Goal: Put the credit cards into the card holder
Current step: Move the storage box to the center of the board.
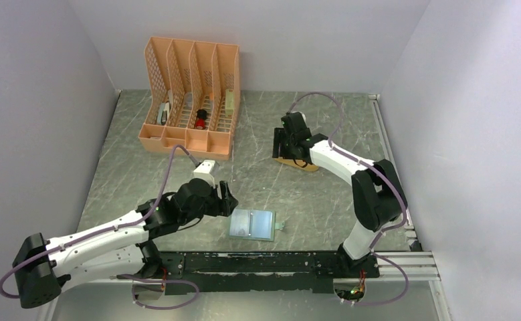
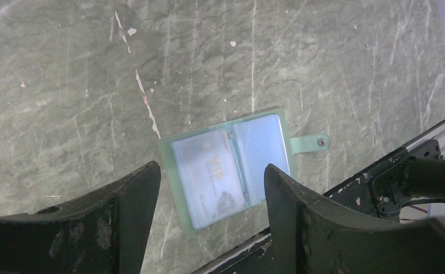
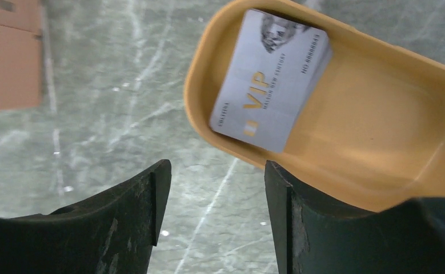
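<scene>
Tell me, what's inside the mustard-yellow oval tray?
One pale grey plastic card marked VIP lies inside the tray. The right gripper's dark finger covers the tray's near end, hiding whatever's there.

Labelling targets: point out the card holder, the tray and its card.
card holder (image 2: 237, 165): left wrist view, centre fold.
credit card (image 3: 268, 80): right wrist view, printed face.
tray (image 3: 380, 142): right wrist view, bare floor.

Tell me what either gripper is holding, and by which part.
Nothing is held. The left gripper is open near the card holder; the right gripper is open over the yellow tray holding a credit card.
</scene>
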Tool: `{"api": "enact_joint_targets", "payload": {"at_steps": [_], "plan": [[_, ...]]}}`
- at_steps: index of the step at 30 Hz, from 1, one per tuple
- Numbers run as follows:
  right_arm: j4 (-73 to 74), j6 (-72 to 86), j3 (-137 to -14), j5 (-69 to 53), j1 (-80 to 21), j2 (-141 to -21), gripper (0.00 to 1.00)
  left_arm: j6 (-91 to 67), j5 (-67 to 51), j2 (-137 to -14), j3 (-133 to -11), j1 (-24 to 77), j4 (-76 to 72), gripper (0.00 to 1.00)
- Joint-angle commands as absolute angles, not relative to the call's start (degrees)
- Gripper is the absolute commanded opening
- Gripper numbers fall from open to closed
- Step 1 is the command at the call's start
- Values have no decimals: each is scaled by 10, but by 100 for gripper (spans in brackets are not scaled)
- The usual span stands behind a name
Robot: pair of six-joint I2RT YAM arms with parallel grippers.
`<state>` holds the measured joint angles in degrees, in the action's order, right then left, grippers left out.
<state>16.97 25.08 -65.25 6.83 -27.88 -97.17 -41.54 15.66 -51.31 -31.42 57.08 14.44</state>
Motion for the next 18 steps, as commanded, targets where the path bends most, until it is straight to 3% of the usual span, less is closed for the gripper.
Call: {"api": "enact_joint_targets", "payload": {"at_steps": [1,11,18], "plan": [[197,213,-665,116,-279,-998,66,-413,163,-493,-307,567,147,71],[195,202,-675,131,-288,-1033,67,-419,166,-466,-295,566,163,71],[199,194,-662,135,-315,-1027,62,-420,164,-466,-293,566,159,71]]}}
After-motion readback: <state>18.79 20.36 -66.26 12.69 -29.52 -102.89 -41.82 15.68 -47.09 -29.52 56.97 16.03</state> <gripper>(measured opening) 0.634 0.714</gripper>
